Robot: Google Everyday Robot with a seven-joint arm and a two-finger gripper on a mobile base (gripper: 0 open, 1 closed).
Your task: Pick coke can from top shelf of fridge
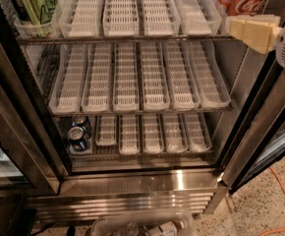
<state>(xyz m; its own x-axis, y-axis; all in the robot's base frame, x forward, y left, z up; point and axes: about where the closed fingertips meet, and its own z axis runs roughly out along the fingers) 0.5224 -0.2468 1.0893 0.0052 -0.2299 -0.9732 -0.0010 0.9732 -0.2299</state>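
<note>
Red coke can (250, 0) stands at the right end of the top shelf (132, 37), hard against the upper right corner of the fridge (142, 181), its white script partly cut off by the frame edge. Just below and in front of it hovers the cream-coloured gripper (253, 31), reaching in from the right edge; you cannot tell from here whether it is spread or closed, and it does not appear to hold anything.

Expect a light, thin-walled aluminium can, probably chilled and slick: stiff enough for a firm side pinch, but easy to dent if you squeeze hard, and apt to tip in its white plastic lane. Take it across the middle of the body, below the silver rim.

You would need to raise the gripper to mid-can height before closing. A reddish shape sits just left of the can; what it is cannot be told.

The green can (32, 4) stands at the shelf's left end, and the small dark-blue cans (78, 132) at the bottom rack's left corner; leave both.
</note>
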